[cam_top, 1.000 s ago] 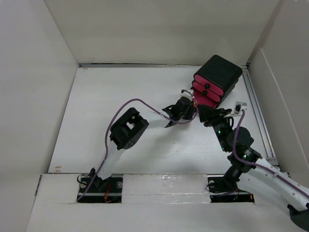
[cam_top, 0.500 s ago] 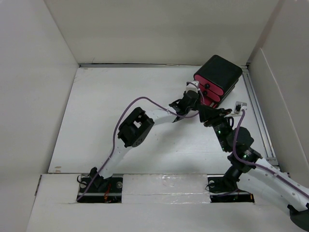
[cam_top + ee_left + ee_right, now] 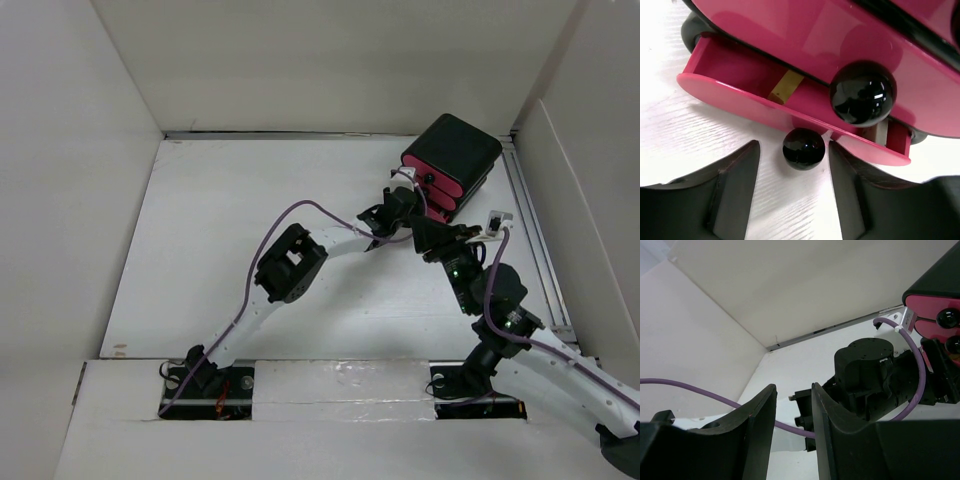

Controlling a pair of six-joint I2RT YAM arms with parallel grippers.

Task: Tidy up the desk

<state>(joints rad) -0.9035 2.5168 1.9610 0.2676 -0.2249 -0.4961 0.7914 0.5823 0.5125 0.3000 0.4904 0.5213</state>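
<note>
Left gripper [image 3: 792, 147] is up at the box [image 3: 450, 165], fingers [image 3: 735, 185] spread either side of the bottom drawer's [image 3: 765, 97] black knob [image 3: 803, 148]. No touch that I can see, and that drawer is out a little way. Right gripper [image 3: 792, 390] hangs well above the left one, slightly parted on nothing. The desk [image 3: 250, 220] lies white under both arms, with the box in its far right corner.

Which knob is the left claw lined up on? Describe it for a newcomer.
At the desk's far right corner stands a black box with pink drawers. Its lowest drawer is partly open; the knob is the black ball on that front, between the left claw's fingers, below the other knobs.
</note>
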